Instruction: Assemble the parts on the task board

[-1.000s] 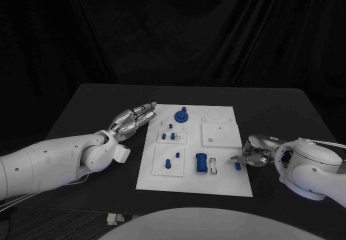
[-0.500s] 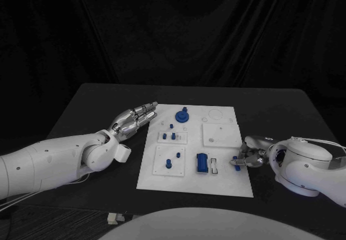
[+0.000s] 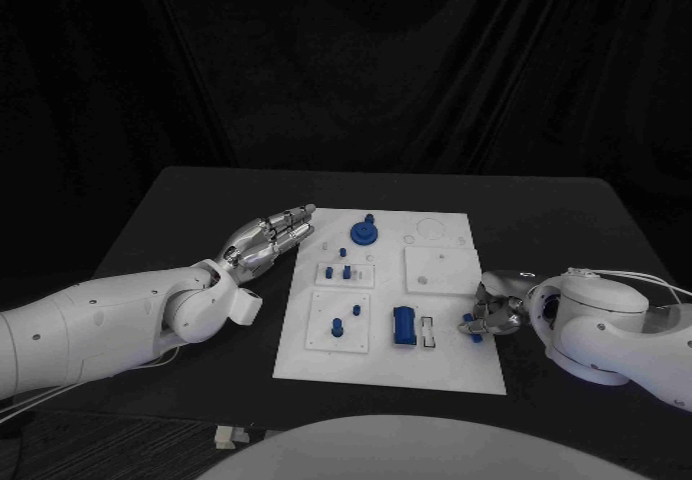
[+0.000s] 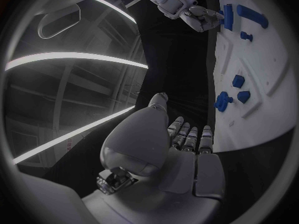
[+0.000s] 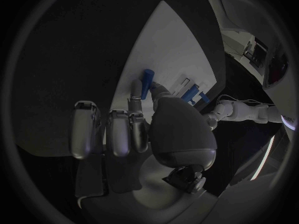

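White plastic forms the task board [image 3: 433,365], which lies flat in the middle of the black worktop [image 3: 173,200], at the centre of the head view. Its recessed plates fix where each piece seats, so the parts are spread across it rather than grouped.

The right hand [image 3: 495,312] sits at the board's right edge, in the lower right of the head view. It pinches a small blue peg [image 3: 475,329] between the thumb and a finger; the right wrist view shows the peg [image 5: 146,83] standing out from the fingertips over the white surface, with the remaining fingers curled in toward the palm. The pinch leaves the peg's free end exposed, which is judged to suit insertion into a seat. Whether the peg touches the board cannot be determined.

The left hand [image 3: 267,241] rests at the board's left edge, left of centre in the head view, with fingers straight, close together and holding nothing. It is judged to be parked clear of the working side.

On the board:
- a blue round part [image 3: 364,233] near the top edge;
- small blue pegs [image 3: 338,271] left of centre;
- a blue block [image 3: 405,326] below centre, near the right hand.
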Controlling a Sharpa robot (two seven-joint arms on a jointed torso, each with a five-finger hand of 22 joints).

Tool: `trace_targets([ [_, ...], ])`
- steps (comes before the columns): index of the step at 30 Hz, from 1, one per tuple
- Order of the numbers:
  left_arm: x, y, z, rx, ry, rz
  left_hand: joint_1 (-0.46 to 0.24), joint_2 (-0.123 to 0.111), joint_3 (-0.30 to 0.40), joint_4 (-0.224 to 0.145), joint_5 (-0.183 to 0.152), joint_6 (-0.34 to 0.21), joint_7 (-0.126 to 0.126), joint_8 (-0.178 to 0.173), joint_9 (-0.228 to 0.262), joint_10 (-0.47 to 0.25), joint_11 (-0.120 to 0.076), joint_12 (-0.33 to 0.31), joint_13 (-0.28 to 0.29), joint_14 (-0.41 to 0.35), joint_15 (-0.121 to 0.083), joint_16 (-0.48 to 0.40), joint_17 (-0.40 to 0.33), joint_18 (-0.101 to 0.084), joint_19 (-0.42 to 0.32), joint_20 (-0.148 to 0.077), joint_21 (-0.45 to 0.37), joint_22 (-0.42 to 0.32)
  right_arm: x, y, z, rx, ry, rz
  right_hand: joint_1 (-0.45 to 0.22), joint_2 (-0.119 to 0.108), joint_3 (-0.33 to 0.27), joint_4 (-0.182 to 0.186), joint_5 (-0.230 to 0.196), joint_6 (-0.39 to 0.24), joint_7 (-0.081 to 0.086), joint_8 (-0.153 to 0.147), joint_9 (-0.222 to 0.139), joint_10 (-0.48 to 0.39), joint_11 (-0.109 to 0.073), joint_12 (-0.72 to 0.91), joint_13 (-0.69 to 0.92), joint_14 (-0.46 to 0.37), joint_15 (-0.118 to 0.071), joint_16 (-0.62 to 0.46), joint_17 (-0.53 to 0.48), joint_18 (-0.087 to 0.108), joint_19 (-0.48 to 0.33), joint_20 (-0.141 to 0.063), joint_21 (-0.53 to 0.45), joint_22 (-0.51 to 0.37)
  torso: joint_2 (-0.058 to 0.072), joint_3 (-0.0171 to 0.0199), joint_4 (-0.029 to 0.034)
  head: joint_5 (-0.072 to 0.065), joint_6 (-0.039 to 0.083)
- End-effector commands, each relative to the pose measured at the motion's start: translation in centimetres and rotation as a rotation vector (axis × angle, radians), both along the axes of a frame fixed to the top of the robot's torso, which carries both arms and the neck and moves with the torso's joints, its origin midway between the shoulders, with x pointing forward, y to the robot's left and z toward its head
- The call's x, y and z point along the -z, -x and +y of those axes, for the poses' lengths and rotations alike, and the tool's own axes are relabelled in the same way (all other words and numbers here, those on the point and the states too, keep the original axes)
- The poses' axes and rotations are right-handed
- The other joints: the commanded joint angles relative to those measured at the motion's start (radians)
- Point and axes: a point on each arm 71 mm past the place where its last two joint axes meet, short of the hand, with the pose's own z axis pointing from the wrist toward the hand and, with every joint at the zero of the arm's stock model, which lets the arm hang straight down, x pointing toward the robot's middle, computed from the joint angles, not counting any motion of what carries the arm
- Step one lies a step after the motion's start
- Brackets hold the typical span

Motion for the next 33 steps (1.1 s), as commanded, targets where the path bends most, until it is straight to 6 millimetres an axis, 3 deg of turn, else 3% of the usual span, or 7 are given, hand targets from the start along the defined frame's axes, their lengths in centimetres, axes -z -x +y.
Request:
trace_targets([
  [1,-0.1,0.1,-0.2,0.005,0.022,-0.01,0.01,0.002,-0.001,-0.008,0.006,0.008,0.021,0.006,0.001,0.0,0.004,0.005,0.001,0.0,0.005,-0.004,-0.002,-0.021,-0.002,0.008,-0.003,0.001,0.7,0.3,-0.2,-0.01,0.066,0.022,0.02,0.0,0.004,-0.012,0.014,-0.009,-0.001,-0.055,-0.152,0.103,0.009,-0.001,0.263,0.059,0.01,-0.004,0.021,0.002,0.021,0.008,-0.005,0.197,0.0,-0.0001,-0.0008,0.003,0.0],
  [2,-0.1,0.1,-0.1,0.005,0.022,-0.01,0.01,0.002,-0.001,-0.008,0.006,0.008,0.021,0.006,0.001,0.0,0.004,0.005,0.001,0.0,0.005,-0.004,-0.002,-0.021,-0.002,0.008,-0.003,0.001,0.6,0.4,-0.1,-0.009,0.057,0.017,0.045,-0.001,0.019,-0.035,0.086,-0.026,0.009,-0.076,-0.167,0.103,0.016,-0.001,0.263,0.059,0.015,-0.004,0.021,0.003,0.019,0.013,-0.011,0.196,0.0,0.0,-0.0008,0.003,0.0],
  [4,-0.1,0.1,-0.1,0.004,0.021,-0.01,0.01,0.002,-0.001,-0.008,0.006,0.008,0.021,0.006,0.001,0.0,0.004,0.005,0.001,0.0,0.005,-0.004,-0.002,-0.021,-0.002,0.008,-0.003,0.001,0.5,0.4,0.1,-0.004,0.04,0.011,0.062,-0.004,0.032,-0.055,0.14,-0.027,0.013,-0.086,-0.177,0.103,0.02,-0.001,0.263,0.06,0.019,-0.004,0.022,0.003,0.018,0.016,-0.013,0.195,0.0,-0.0001,-0.0009,0.004,0.0],
  [14,-0.1,0.1,-0.1,0.005,0.022,-0.009,0.01,0.002,-0.001,-0.008,0.006,0.008,0.021,0.006,0.001,0.0,0.004,0.005,0.001,0.0,0.005,-0.004,-0.002,-0.021,-0.002,0.008,-0.003,0.001,-0.1,1.3,0.4,0.104,-0.149,0.02,0.098,-0.021,0.103,-0.148,0.336,0.01,0.019,-0.099,-0.208,0.103,0.027,-0.001,0.263,0.063,0.025,0.002,0.036,0.003,0.021,0.023,-0.011,0.197,0.001,0.0001,0.0002,0.006,0.0],
  [22,-0.1,0.1,-0.1,0.006,0.021,-0.008,0.01,0.003,0.0,-0.009,0.006,0.009,0.023,0.006,0.001,0.001,0.006,0.007,0.002,0.0,0.006,-0.004,-0.002,-0.022,-0.002,0.009,-0.003,0.001,-0.4,2.1,-0.2,0.224,-0.286,0.077,0.09,-0.022,0.118,-0.168,0.352,0.026,0.017,-0.094,-0.211,0.103,0.024,-0.001,0.263,0.065,0.024,0.007,0.047,0.001,0.024,0.023,-0.004,0.2,0.0,0.0001,-0.0007,0.012,0.0],
  [33,-0.1,0.0,-0.1,0.008,0.021,-0.006,0.01,0.003,0.0,-0.009,0.006,0.009,0.023,0.006,0.001,0.001,0.006,0.007,0.002,0.0,0.006,-0.004,-0.002,-0.022,-0.002,0.009,-0.003,0.001,-0.6,2.6,-0.5,0.418,-0.457,0.247,0.059,-0.016,0.123,-0.179,0.323,0.036,0.012,-0.092,-0.215,0.103,0.02,-0.001,0.263,0.069,0.021,0.017,0.067,-0.002,0.03,0.02,0.011,0.204,0.0,0.0,-0.0004,0.01,0.0],
])
